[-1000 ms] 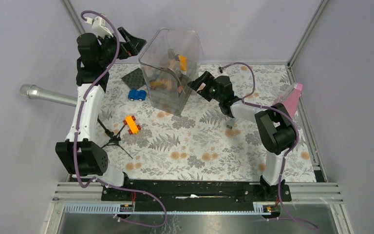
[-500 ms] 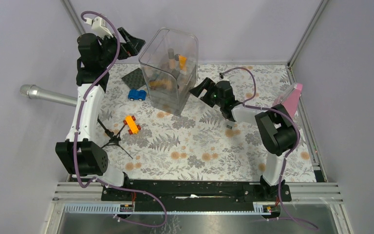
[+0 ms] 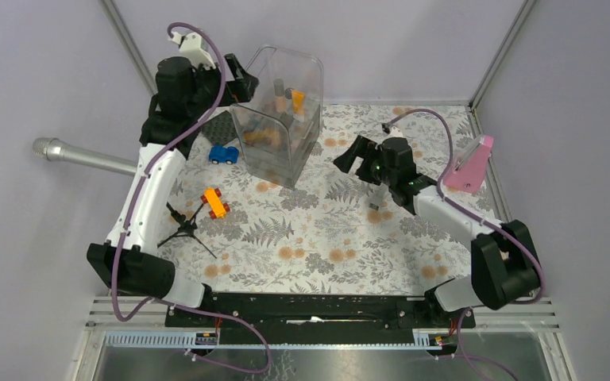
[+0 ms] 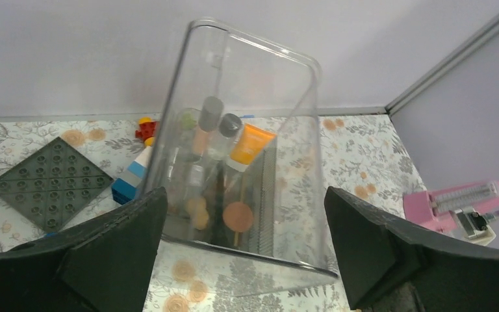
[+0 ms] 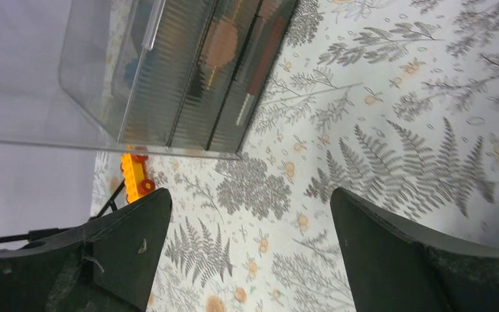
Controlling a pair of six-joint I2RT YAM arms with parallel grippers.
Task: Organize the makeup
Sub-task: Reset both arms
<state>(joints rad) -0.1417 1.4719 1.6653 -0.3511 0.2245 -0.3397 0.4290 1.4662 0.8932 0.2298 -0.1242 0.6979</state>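
Note:
A clear plastic bin [image 3: 279, 119] stands at the back of the mat. It holds makeup: an orange tube [image 4: 249, 144], grey-capped tubes [image 4: 210, 114], coral discs [image 4: 238, 217] and thin brush handles. My left gripper [image 3: 237, 79] is open and empty, high beside the bin's upper left rim; in the left wrist view the bin [image 4: 279, 195] sits between its spread fingers. My right gripper [image 3: 351, 155] is open and empty, low over the mat to the right of the bin [image 5: 169, 71]. A pink bulky item [image 3: 470, 163] with a clear ridged cylinder on it stands at the right wall.
A blue toy car [image 3: 222, 154], an orange toy car [image 3: 214, 203], a grey studded baseplate [image 3: 218, 127], a small black tripod [image 3: 183, 227] and a silver microphone [image 3: 79, 155] lie left of the bin. A small grey piece [image 3: 375, 205] lies under the right forearm.
My right gripper has drawn back to the right, away from the bin, and its arm has swung outward. My left gripper has moved right, closer to the bin's rim.

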